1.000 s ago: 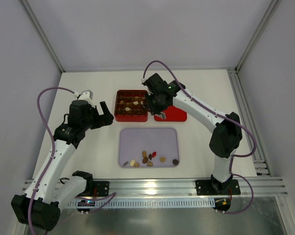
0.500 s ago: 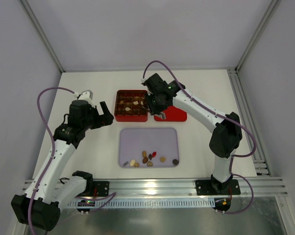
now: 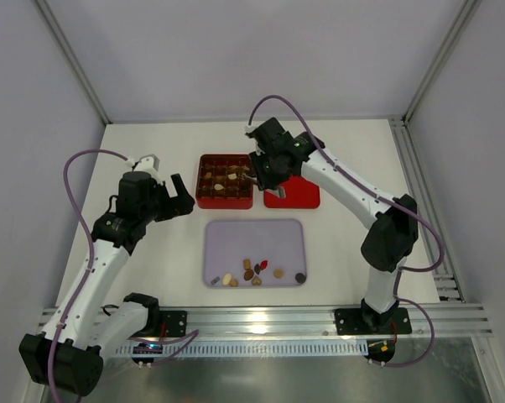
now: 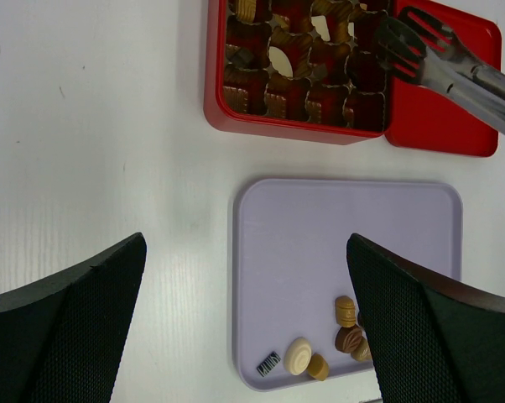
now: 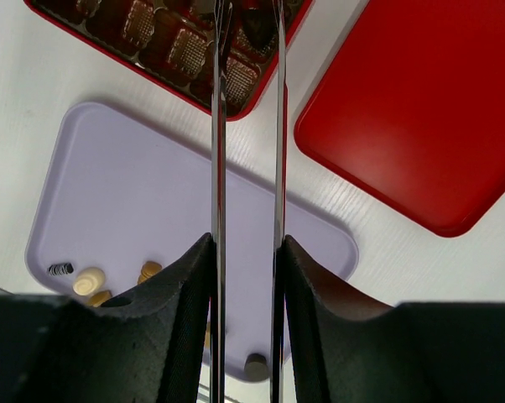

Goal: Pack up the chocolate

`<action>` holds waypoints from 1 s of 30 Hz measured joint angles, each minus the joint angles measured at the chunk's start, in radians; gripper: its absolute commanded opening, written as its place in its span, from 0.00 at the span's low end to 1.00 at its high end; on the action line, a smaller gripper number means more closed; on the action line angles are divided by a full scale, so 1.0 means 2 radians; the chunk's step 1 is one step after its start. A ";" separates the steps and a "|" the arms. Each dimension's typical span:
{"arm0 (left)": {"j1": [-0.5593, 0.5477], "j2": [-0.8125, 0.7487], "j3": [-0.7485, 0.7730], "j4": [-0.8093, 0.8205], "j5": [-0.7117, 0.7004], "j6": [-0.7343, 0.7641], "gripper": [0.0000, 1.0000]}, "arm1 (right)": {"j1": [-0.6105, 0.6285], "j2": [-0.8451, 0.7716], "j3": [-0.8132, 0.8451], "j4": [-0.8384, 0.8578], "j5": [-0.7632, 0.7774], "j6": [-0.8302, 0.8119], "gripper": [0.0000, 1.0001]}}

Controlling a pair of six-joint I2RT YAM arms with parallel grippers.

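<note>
While my left arm hangs bent to the left of the red box [image 3: 204, 200], its left gripper [image 3: 182, 197] spread wide, my right arm reaches in over the red lid [image 3: 301, 196]. The right gripper [image 5: 246, 242] is pinching metal tongs [image 4: 441, 65], their tips above the box's right edge. Chocolate [image 3: 254, 272] lies loose along the near edge of the lilac tray [image 3: 236, 239]; more sits in box compartments.
</note>
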 measured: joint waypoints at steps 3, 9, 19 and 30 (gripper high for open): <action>0.000 0.000 0.000 0.000 0.000 0.000 1.00 | -0.017 -0.015 0.000 -0.003 -0.005 0.000 0.39; 0.000 0.000 0.000 0.000 0.006 0.000 1.00 | -0.105 -0.086 -0.033 0.005 -0.011 0.000 0.43; 0.000 0.000 0.000 0.001 0.031 -0.002 1.00 | -0.308 -0.151 -0.141 0.061 -0.008 0.019 0.48; 0.000 -0.001 0.000 0.005 0.050 -0.004 1.00 | -0.374 -0.065 -0.215 0.142 -0.006 0.046 0.53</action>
